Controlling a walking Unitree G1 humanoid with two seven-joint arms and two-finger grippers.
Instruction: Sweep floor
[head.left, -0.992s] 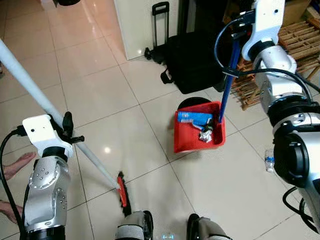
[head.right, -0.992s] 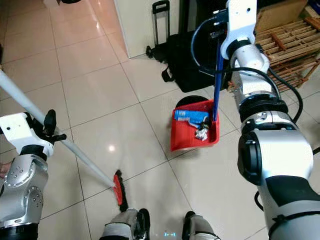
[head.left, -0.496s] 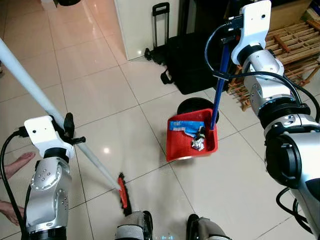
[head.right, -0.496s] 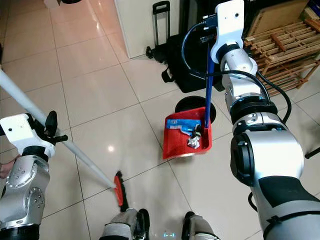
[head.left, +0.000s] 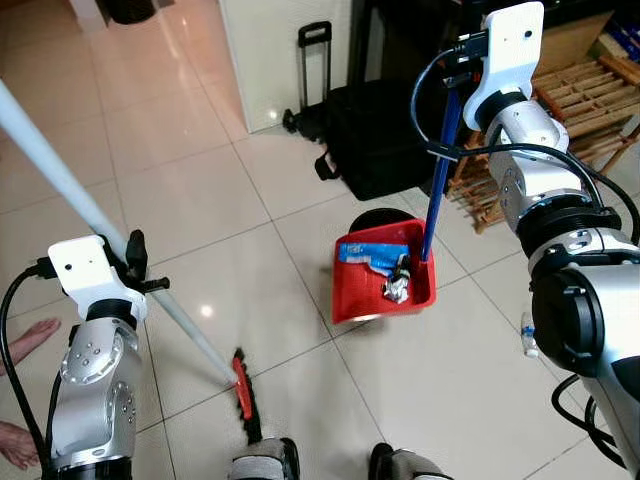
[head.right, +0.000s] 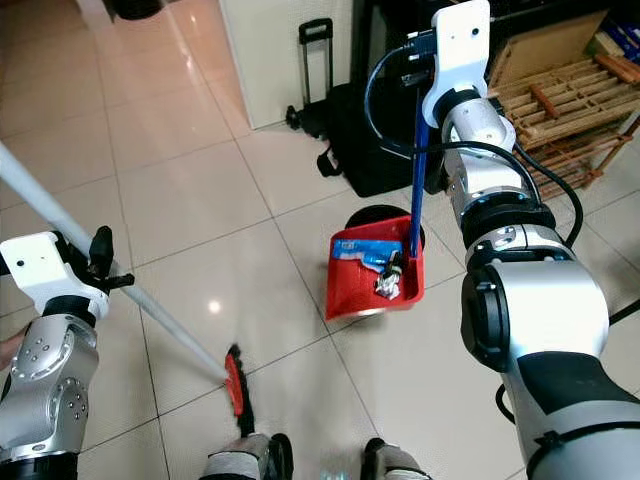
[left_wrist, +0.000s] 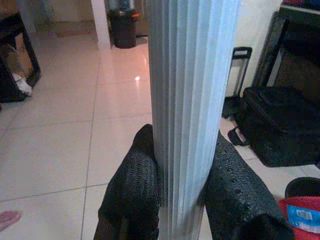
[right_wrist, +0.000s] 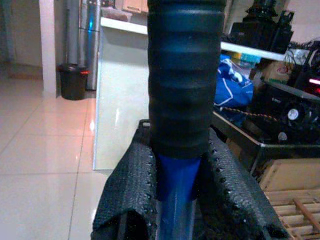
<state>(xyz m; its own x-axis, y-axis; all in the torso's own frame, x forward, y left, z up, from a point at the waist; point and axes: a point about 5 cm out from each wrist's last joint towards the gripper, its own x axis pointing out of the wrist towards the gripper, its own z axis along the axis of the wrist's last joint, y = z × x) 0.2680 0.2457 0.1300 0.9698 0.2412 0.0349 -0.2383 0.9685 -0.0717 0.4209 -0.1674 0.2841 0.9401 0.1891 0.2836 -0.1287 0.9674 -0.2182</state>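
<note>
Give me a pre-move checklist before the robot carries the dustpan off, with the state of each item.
1. Right pincer shut on the dustpan handle: ok.
2. Left pincer shut on the broom pole: ok.
3. Trash, a blue wrapper and a crumpled scrap, inside the red dustpan: ok.
4. Dustpan level enough to keep the trash in: ok.
5. Floor swept: not ok, a small bottle lies by the right arm.
6. Bare foot beside the left arm: not ok.

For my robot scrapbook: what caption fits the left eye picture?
Robot holding a broom in its left gripper and a red dustpan of trash by its blue handle.
</note>
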